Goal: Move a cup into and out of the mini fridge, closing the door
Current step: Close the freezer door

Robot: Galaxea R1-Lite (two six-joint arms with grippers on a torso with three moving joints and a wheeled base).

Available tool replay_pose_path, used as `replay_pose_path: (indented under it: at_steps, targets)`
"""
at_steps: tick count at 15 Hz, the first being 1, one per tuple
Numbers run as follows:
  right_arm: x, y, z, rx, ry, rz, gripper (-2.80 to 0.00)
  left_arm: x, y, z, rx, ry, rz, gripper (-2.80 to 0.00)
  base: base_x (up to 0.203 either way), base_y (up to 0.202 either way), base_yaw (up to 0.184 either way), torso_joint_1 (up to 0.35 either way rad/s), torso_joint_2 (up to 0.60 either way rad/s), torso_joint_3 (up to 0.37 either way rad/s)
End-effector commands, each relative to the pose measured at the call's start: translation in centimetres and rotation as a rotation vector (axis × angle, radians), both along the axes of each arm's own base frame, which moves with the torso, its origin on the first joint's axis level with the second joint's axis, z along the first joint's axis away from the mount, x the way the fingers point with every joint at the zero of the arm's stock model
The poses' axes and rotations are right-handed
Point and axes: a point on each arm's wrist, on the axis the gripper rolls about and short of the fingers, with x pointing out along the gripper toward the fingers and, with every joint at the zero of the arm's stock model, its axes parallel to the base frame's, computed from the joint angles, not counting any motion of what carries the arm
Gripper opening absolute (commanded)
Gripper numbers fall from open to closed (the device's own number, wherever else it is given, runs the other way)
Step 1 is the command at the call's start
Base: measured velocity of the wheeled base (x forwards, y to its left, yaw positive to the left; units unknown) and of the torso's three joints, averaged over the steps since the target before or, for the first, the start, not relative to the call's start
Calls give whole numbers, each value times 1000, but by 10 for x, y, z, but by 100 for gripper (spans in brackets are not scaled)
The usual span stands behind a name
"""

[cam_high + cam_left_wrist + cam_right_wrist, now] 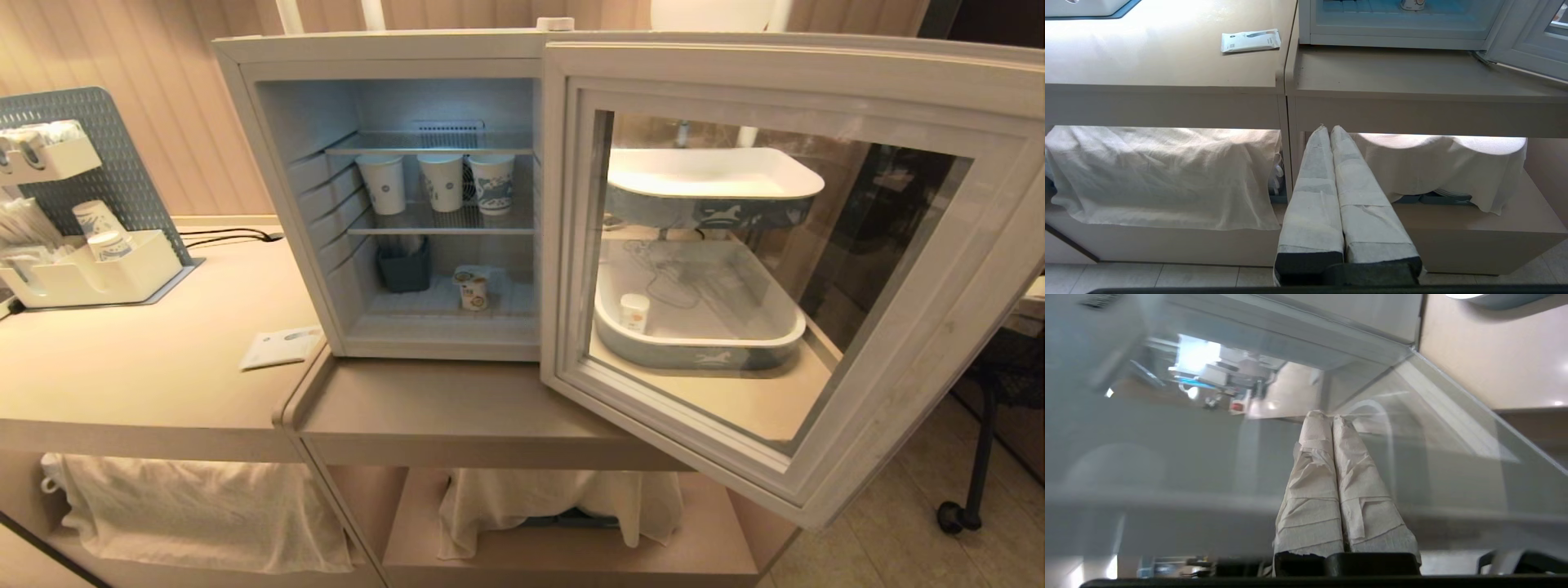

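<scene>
- White and boxy, the mini fridge (277, 163) is sitting on the tan counter (457, 408) with the door (882, 408) hanging wide open to the right, its far edge getting cut off by the frame.
- The cup (473, 291) is sitting inside on the fridge floor, right of a dark grey bin (403, 265); there's a second lid-like shape just behind it, but I can't tell if that's another cup.
- Three taller paper cups (442, 182) are lining up on the glass shelf above.
- Through the door glass a two-tier tray stand (702, 343) is showing, with a small orange-printed white cup (634, 311) on the lower tier. Reflections are making the rest hard to read.
- Neither arm is showing in the head view.
- The left gripper (1327, 130) is hanging low in front of the counter, its wrapped fingers (1314, 183) pressing together with nothing between them. It's pointing at the cloth-covered lower shelf (1515, 228); whatever's under the white cloth (1159, 171) is mostly hidden.
- The right gripper (1326, 415) is also pinched tight and empty, sitting close to the door's glass, but touching or not, I can't say. That view is smeary.
- A white packet (279, 346) is lying on the counter left of the fridge.
- Far left, a white organizer (106, 273) with more cups is getting clipped by the edge.
</scene>
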Motion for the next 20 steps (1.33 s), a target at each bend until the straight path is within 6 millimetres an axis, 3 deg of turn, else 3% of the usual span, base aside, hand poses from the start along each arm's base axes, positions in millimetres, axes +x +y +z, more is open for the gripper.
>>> replay_pose_path:
  at_steps: [1, 5, 11, 13, 16, 20]
  targets:
    - [19, 25, -15, -33, 31, 16, -280, 0, 0, 0, -1, 2, 1, -280, 0, 0, 0, 0, 0, 0]
    - [8, 51, -15, -65, 23, 35, -280, 0, 0, 0, -1, 0, 1, -280, 0, 0, 0, 0, 0, 0]
    - [-60, 100, 8, -110, -85, 142, -280, 0, 0, 0, -1, 0, 1, -280, 0, 0, 0, 0, 0, 0]
    - [-69, 119, 11, -137, -89, 161, -280, 0, 0, 0, -1, 0, 1, -280, 0, 0, 0, 0, 0, 0]
    - [-63, 149, 10, -202, -82, 105, -280, 0, 0, 0, -1, 0, 1, -280, 0, 0, 0, 0, 0, 0]
    - [-19, 200, -12, -357, -62, -18, -280, 0, 0, 0, -1, 0, 1, -280, 0, 0, 0, 0, 0, 0]
